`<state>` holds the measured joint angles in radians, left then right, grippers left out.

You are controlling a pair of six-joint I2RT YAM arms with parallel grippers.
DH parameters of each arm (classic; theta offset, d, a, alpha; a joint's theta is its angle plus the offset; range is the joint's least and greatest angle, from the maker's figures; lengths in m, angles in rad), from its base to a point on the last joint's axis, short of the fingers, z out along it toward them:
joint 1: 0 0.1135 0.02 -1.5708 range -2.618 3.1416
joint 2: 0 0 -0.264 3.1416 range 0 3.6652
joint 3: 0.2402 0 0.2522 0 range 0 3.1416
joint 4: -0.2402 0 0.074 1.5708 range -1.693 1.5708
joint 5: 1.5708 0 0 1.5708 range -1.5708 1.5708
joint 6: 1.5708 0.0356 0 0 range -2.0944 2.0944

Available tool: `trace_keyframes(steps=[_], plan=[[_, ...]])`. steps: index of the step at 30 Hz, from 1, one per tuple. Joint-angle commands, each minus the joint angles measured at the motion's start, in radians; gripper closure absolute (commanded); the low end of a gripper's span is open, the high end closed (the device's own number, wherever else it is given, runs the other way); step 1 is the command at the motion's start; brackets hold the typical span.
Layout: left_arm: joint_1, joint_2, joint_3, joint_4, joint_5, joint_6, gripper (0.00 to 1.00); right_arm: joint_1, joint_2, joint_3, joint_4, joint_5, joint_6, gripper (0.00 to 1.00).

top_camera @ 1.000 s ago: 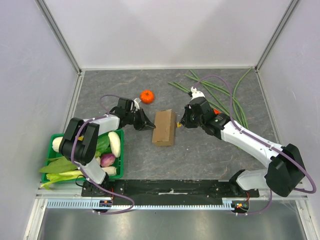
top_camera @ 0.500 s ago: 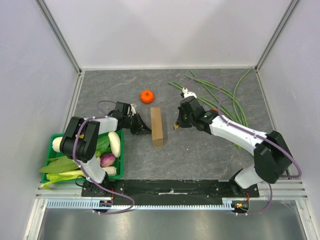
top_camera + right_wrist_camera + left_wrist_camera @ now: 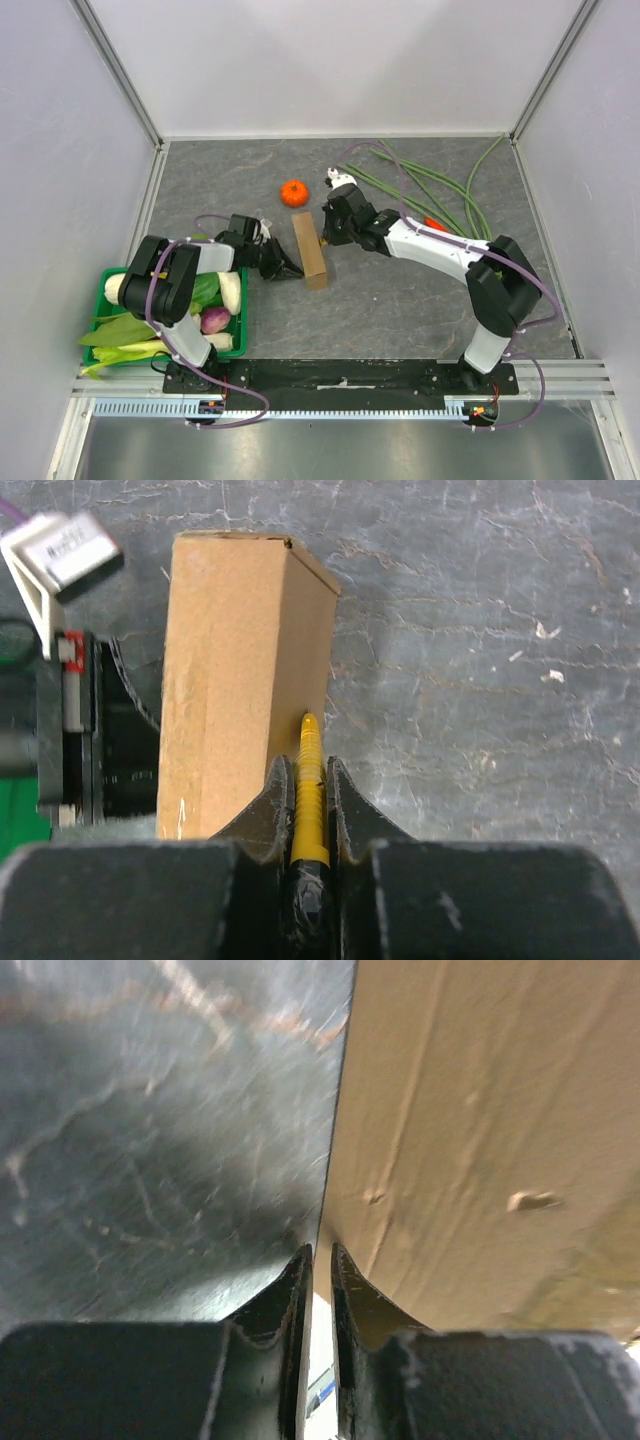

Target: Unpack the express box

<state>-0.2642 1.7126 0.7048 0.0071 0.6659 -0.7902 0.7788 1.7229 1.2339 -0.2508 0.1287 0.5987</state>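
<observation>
From above you see the express box (image 3: 310, 250) standing on a long edge mid-desk (image 3: 400, 300), clear of every edge, with the left tool (image 3: 284, 266) and right tool (image 3: 322, 238) at opposite faces. Your left wrist view adds dented matte cardboard beside veined grey stone, the tips (image 3: 298, 1280) a mere slit apart at the box's edge. Your right wrist view shows that tool clamped on a ribbed yellow stick (image 3: 309, 742) touching the box's smooth side.

We find the brown cardboard box (image 3: 309, 250) hemmed between the left gripper (image 3: 293, 269) and the yellow rod (image 3: 309, 780) in the right gripper (image 3: 322, 240). Grey stone tabletop (image 3: 400, 300) lies open nearside, and a round orange fruit (image 3: 294, 193) sits beyond.
</observation>
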Motion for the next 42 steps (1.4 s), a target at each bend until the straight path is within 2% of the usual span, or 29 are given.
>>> trace_keyframes(steps=[1,5,8,10,11,12,16,20,24,31,38,42], plan=[[-0.006,-0.05,-0.074,0.141,0.112,-0.101,0.81,-0.003,0.046,0.061,0.113,-0.061,-0.056,1.0],[-0.015,-0.068,-0.099,0.175,0.132,-0.11,0.79,-0.003,0.066,0.087,0.108,-0.08,-0.089,1.0],[-0.013,-0.131,-0.079,0.062,0.046,-0.081,0.79,-0.003,0.041,0.105,0.064,-0.011,-0.103,1.0],[-0.013,-0.177,-0.05,-0.036,-0.075,-0.028,0.78,-0.001,0.002,0.116,0.024,0.072,-0.106,1.0],[-0.015,-0.224,-0.018,-0.135,-0.118,-0.011,0.77,-0.003,-0.014,0.121,0.015,0.095,-0.109,1.0],[-0.013,-0.252,-0.001,-0.172,-0.202,0.014,0.77,-0.003,-0.029,0.127,-0.004,0.113,-0.114,1.0],[-0.013,-0.352,0.073,-0.323,-0.376,0.039,0.72,0.0,-0.124,0.141,-0.039,0.157,-0.132,1.0],[-0.013,-0.406,0.178,-0.421,-0.506,0.075,0.57,0.037,-0.212,0.115,-0.053,0.175,-0.171,1.0],[-0.01,-0.42,0.271,-0.423,-0.566,0.153,0.44,0.138,-0.301,-0.012,0.027,0.253,-0.235,1.0],[0.019,-0.308,0.446,-0.391,-0.533,0.252,0.32,0.304,-0.375,-0.099,0.071,0.249,-0.244,1.0],[0.031,-0.165,0.535,-0.312,-0.385,0.279,0.31,0.438,-0.318,-0.137,0.125,0.25,-0.258,1.0],[0.031,-0.078,0.567,-0.332,-0.319,0.284,0.31,0.482,-0.249,-0.132,0.125,0.298,-0.238,1.0]])
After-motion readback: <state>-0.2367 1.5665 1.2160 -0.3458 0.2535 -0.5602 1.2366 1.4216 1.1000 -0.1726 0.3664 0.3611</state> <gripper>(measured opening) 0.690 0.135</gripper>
